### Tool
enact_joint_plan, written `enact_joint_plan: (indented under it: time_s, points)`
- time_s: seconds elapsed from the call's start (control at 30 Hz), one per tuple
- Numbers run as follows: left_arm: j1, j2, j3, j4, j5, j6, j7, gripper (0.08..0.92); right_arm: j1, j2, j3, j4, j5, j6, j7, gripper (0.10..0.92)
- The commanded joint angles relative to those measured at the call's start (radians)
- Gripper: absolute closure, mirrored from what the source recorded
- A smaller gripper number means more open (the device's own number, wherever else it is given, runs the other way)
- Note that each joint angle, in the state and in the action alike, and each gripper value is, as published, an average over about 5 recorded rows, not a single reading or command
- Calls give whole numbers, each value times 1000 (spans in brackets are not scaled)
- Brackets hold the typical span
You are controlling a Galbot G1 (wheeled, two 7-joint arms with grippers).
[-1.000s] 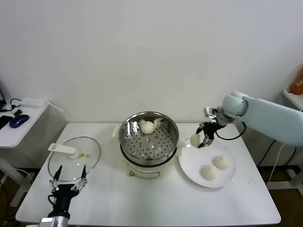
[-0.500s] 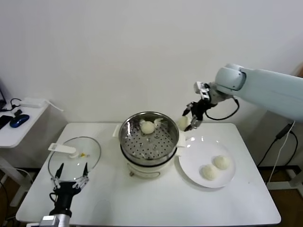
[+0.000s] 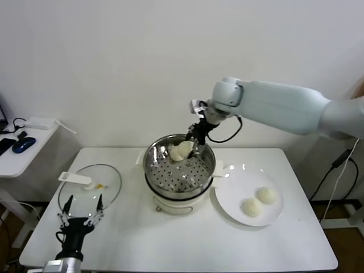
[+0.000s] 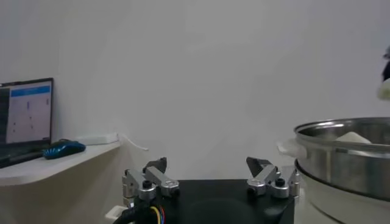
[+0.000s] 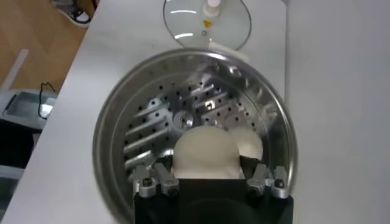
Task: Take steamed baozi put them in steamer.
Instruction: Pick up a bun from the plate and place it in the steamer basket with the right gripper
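My right gripper point(image 3: 190, 147) has its fingers around a cream-white steamed baozi point(image 3: 185, 149) and holds it just over the back part of the shiny steel steamer point(image 3: 152, 169). From the right wrist, that baozi point(image 5: 203, 152) sits between the fingers above the perforated floor of the steamer point(image 5: 122, 134). A second baozi point(image 5: 250, 145) lies in the steamer right beside the held one. Two more baozi point(image 3: 251, 207) point(image 3: 266, 195) rest on the white plate point(image 3: 230, 199). My left gripper point(image 3: 80, 218) is parked open near the table's front left edge, empty.
A round glass lid point(image 3: 88, 190) with a white handle lies flat to the left of the steamer, just behind the left gripper. A low side table point(image 3: 23, 149) with a blue mouse stands off the table's left end.
My right arm has carried the baozi up from above the plate and leftward to over the steamer. The left arm has stayed put.
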Motion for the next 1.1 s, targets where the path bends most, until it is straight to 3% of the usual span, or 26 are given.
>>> enact_joint_plan:
  time_s: [0.03, 1.1]
  points:
    - [4, -1, -3, 0, -5, -6, 0, 177, -101, 219, 10, -192, 11, -2, 7, 296]
    - [15, -3, -2, 7, -10, -15, -1, 177, -201, 268, 41, -259, -90, 11, 1, 296]
